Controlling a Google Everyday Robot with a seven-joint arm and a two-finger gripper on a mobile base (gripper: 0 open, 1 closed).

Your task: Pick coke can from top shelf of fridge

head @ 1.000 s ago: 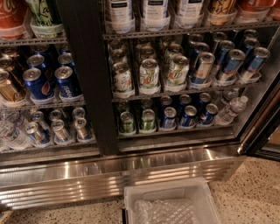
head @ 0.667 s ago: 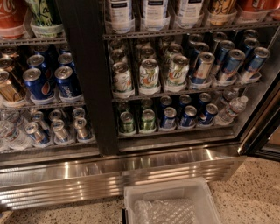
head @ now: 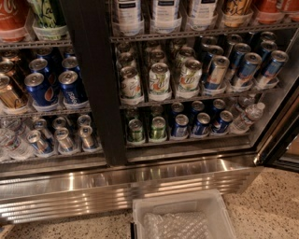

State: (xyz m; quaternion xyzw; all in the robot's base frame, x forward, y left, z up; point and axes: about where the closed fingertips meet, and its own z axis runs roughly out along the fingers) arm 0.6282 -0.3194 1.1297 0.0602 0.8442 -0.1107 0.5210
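Note:
The fridge point(head: 91, 84) fills the camera view, with its wide black centre post and ribbed stainless-steel base point(head: 117, 186). The top shelf point(head: 187, 35) is a grey wire rack running along the upper edge of the view. A red coke can point(head: 10, 16) stands on it at the far left, cut off by the frame. More reddish-orange cans point(head: 268, 9) stand on it at the far right, with white bottles point(head: 163, 11) between. The gripper is not in view.
Lower racks hold blue Pepsi cans point(head: 42, 88), green-white cans point(head: 159, 79), blue-silver cans point(head: 243, 65) and a water bottle point(head: 247, 116). A white bin point(head: 140, 210) with bubble wrap stands on the speckled floor below. The open door's edge point(head: 280, 140) is at right.

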